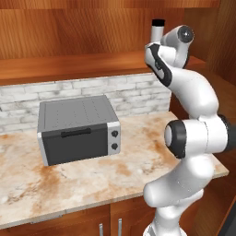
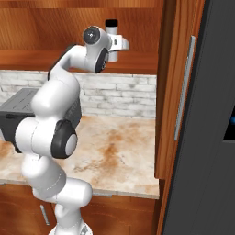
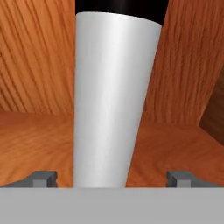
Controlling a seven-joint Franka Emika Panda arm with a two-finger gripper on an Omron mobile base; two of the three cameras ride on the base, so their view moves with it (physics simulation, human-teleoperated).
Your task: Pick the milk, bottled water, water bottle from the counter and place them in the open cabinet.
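Observation:
The water bottle (image 3: pixel 113 96), a silver cylinder with a black cap, stands upright on the plank shelf (image 3: pixel 35 140) of the open cabinet (image 1: pixel 69 64). My gripper (image 3: pixel 111 178) is open, one fingertip on each side of the bottle's lower body with a gap to each. From the base views the bottle's cap and neck (image 1: pixel 157 30) (image 2: pixel 111 28) rise just behind my raised hand. The cabinet's tall door (image 2: pixel 170 114) with its long silver handle (image 2: pixel 185 87) stands open at the right. The milk and the bottled water are out of view.
A grey toaster oven (image 1: pixel 76 129) sits on the stone top (image 1: pixel 92 179) backed by white brick (image 1: pixel 92 92), under the shelf. A dark appliance front (image 2: pixel 206 137) fills the far right beside the cabinet door. My arm's elbow (image 1: pixel 193 133) hangs over the stone top's right end.

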